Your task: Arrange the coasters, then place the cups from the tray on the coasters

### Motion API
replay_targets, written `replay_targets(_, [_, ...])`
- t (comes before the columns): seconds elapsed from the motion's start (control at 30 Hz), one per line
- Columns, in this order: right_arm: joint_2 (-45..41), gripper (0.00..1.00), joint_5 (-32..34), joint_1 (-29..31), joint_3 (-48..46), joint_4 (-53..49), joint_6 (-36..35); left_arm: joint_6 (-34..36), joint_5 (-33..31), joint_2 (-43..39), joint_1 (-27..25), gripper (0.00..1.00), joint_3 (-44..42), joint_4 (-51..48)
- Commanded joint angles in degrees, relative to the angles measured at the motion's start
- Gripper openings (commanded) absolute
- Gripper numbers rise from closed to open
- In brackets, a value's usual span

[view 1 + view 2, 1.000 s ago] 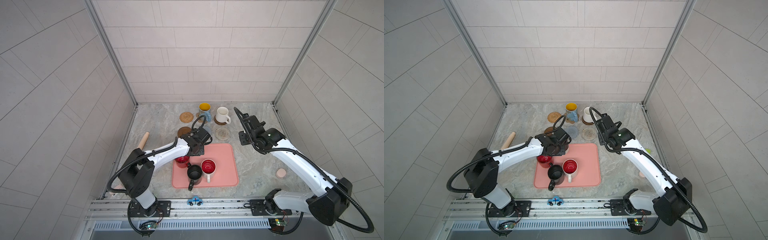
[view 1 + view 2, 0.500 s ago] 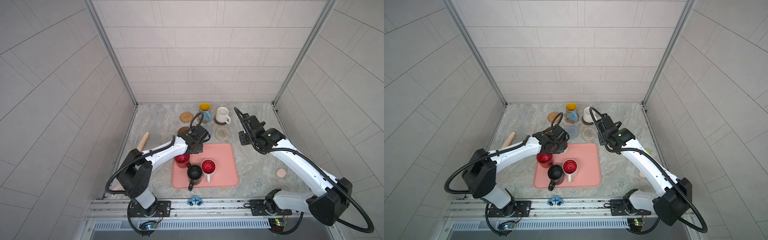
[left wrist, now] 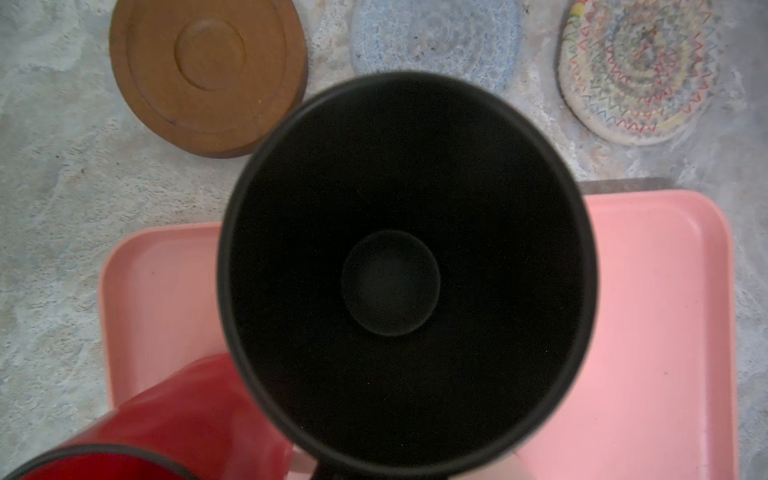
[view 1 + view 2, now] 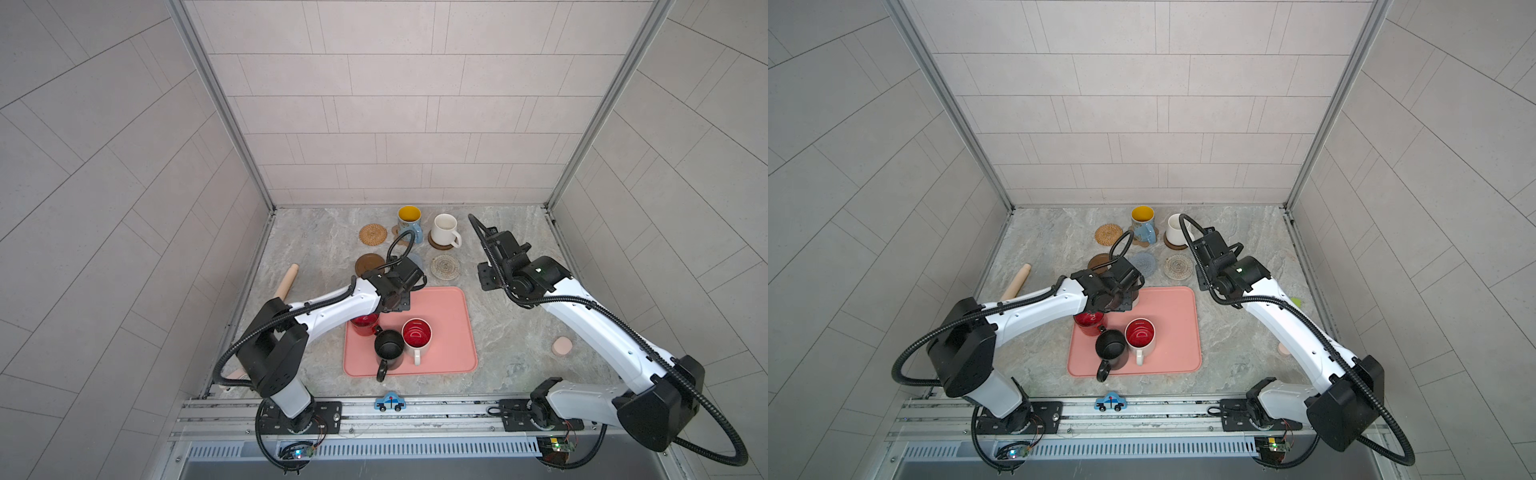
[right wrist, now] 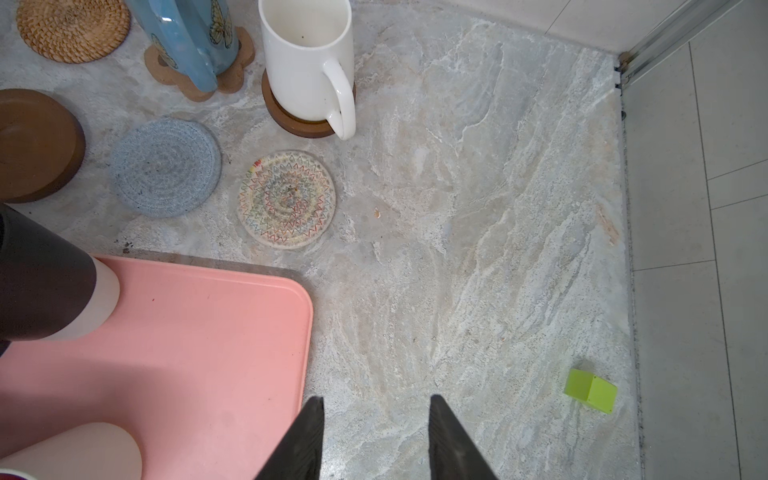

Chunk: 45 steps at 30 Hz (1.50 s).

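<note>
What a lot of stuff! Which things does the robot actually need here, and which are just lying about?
Needed: pink tray; blue mug, cream mug, red mug, black mug, second black mug, red-lined white mug; rattan coaster, blue coaster, cream coaster, paw coaster, brown coaster, second brown coaster.
Lying about: wooden roller, toy car, pink puck, green block.

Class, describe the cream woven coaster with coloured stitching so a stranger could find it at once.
Start at the large salmon-pink rectangular tray. Just beyond its far right corner lies the round cream crochet coaster, at the right end of a row of three bare coasters. Unlike the plain grey-blue crochet coaster beside it, it carries multicoloured zigzag stitching.
</note>
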Motion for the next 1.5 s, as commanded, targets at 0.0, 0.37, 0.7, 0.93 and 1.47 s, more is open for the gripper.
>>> replay_targets(0.0, [-1.6,0.44,0.4,0.0,-0.4,-0.9,1.0,-1.0,-0.4,1.6,-1.2,0.06,-1.0,1.1])
replay_targets(0.37, [-1.9,0.44,0.5,0.0,-0.6,-1.0,1.1,-1.5,0.7,2.4,-1.8,0.22,-0.3,1.4])
replay_targets(0.7, [-2.2,0.44,0.5,0.0,-0.7,-1.0,1.1,-1.4,1.1,2.0,-1.7,0.25,-0.3,2.4])
replay_targets(0.93, [-2.2,0.44,0.5,0.0,-0.7,-1.0,1.2,-0.8,2.9,0.6,-1.6,0.25,0.3,3.1])
replay_targets(1.47, [-3.6,0.44,0.3,0.0,-1.7,-1.2,1.4,-0.4,2.3,1.8,-1.5,0.05,0.5,4.4])
